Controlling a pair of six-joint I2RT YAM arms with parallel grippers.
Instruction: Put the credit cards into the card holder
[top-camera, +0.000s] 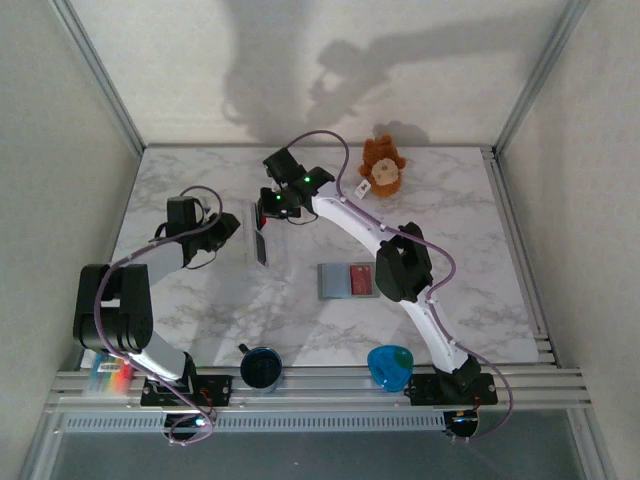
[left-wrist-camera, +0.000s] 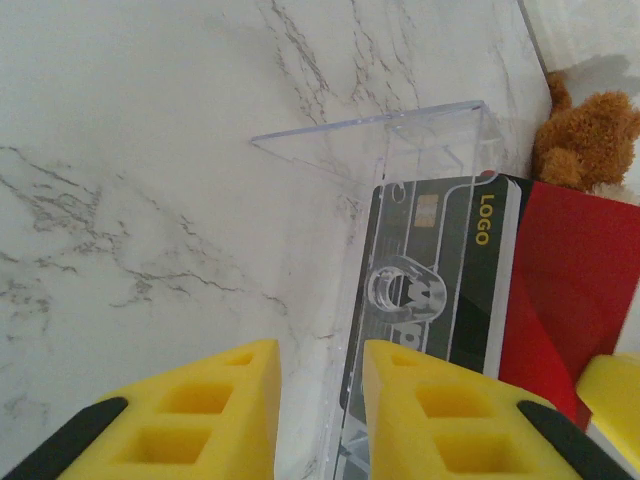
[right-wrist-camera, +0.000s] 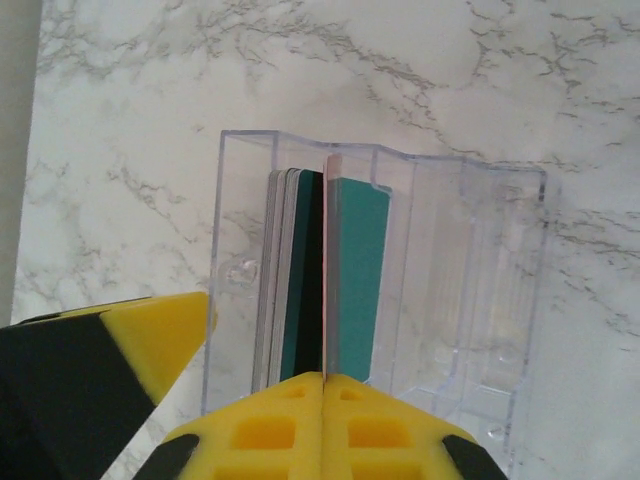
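Grey-green card holder (top-camera: 332, 282) lies open at the centre of the table (top-camera: 200, 300), one red card (top-camera: 361, 281) on it. Beyond it, left arm folded, left gripper (left-wrist-camera: 320, 360) part-open, straddling the clear stand (top-camera: 262, 240) edge. Right arm stretched diagonally far-left, right gripper (right-wrist-camera: 323, 380) clamped on the second red card (left-wrist-camera: 570, 290) in the stand.

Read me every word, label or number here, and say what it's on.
"LOGO": yellow letters on the dark green card standing in the clear stand.
Gripped red card in the right pincer: no text shows.
Loose red card on the card holder: marks too small to read.
White tag by the teddy bear: too small to read.
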